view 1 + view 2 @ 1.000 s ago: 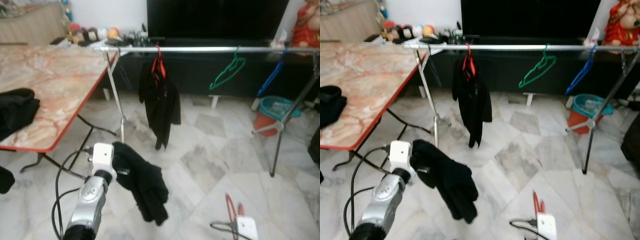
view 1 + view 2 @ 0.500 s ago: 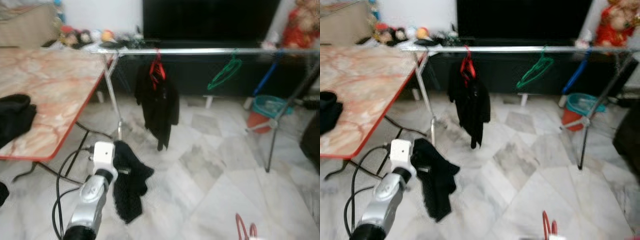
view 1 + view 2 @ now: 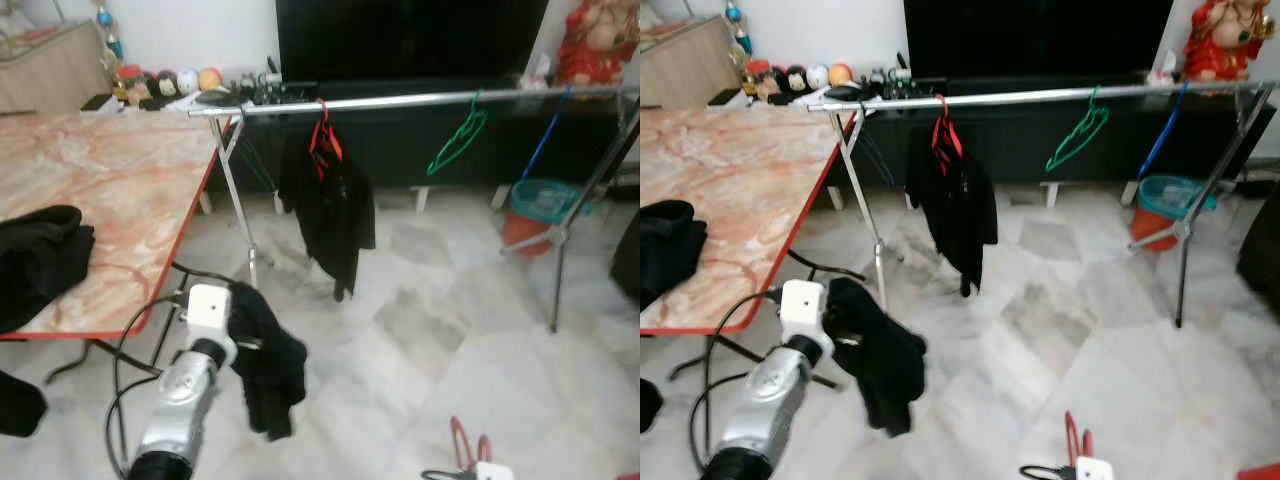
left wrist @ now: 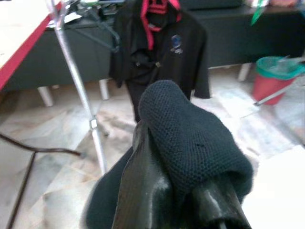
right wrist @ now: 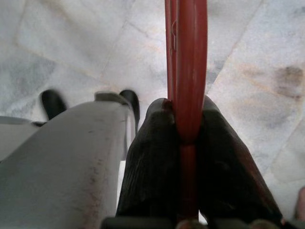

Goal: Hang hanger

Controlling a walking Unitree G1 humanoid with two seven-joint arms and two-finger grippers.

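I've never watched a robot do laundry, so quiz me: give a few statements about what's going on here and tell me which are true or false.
1. The right gripper is shut on a red hanger. True.
2. The left gripper holds a white towel. False: it holds a black garment.
3. A green hanger hangs bare on the metal rail. True.
4. The black shirt on the rail hangs from a blue hanger. False: its hanger is red.
5. The marble-patterned table is bare. False: black clothing lies on it.

A marble-patterned table [image 3: 120,190] with a red edge carries a black garment [image 3: 35,262] at its near edge, and small items [image 3: 160,82] crowd the dark cabinet behind it.
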